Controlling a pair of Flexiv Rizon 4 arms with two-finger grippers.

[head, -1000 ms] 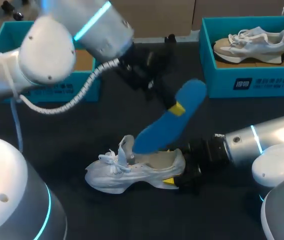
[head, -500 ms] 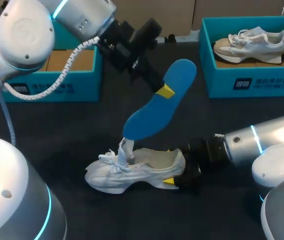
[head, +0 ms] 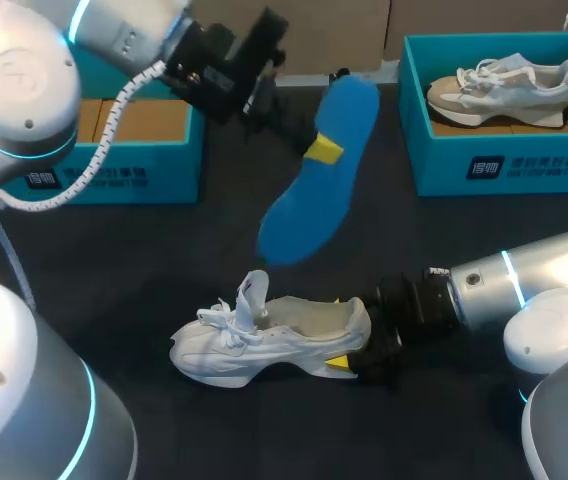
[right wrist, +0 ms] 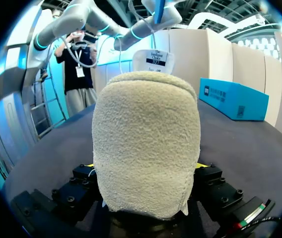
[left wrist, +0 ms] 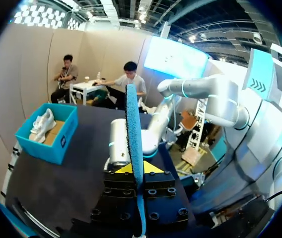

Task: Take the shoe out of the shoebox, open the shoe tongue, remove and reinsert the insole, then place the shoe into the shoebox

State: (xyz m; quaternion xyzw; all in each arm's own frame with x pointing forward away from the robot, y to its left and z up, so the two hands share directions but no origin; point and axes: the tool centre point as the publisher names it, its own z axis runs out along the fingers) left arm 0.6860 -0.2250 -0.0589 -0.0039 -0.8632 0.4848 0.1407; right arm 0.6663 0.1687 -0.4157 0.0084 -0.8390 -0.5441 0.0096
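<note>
Left gripper point(head: 321, 152) clamped the blue insole point(head: 299, 215) above the white sneaker point(head: 264, 340); right gripper point(head: 349, 360) pinched its heel. Removal looked done; reinsertion needed toe-first aiming.

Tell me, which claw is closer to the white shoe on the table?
Right. The right gripper clamps the heel of the white shoe; the left gripper hangs above it, holding the blue insole.

The jaws clamp the blue insole point(left wrist: 133, 124) edge-on; far left on the desk point(left wrist: 76, 173), a teal shoebox point(left wrist: 51, 141) holds a pale sneaker point(left wrist: 41, 124).
</note>
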